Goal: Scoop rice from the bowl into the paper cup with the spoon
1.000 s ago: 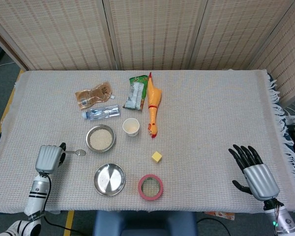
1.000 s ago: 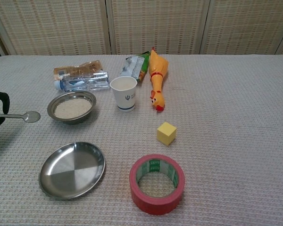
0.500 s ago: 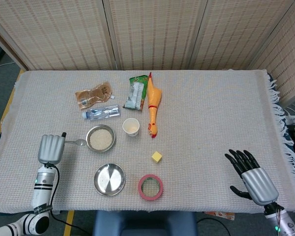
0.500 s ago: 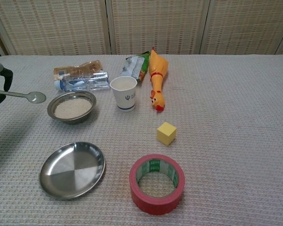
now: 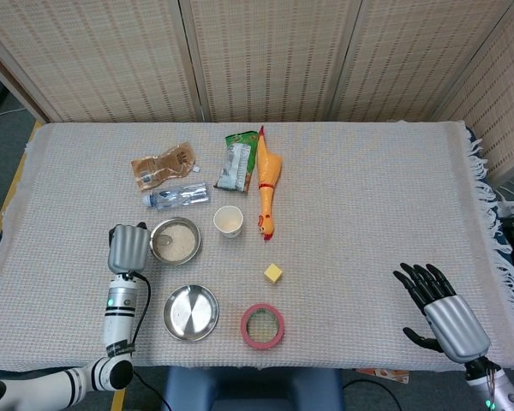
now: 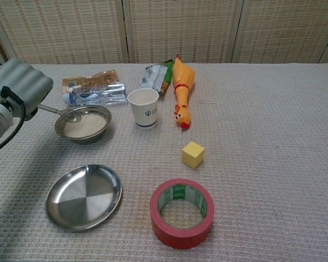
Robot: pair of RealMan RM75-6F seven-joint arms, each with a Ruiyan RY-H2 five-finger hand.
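We see the left hand [image 6: 17,82], grey-shelled, holding a slim metal spoon [image 6: 63,113] whose tip is inside the left side of the round steel bowl [image 6: 83,124] of white rice [image 6: 85,125]. The paper cup [image 6: 144,108], a tapered white cylinder, stands just beside the bowl on the woven worktop [image 6: 262,136]. A shallow steel plate [image 6: 83,196] lies nearer. Only the head view shows the right hand [image 5: 441,312], fingers spread and holding nothing, well apart at the worktop's near right corner.
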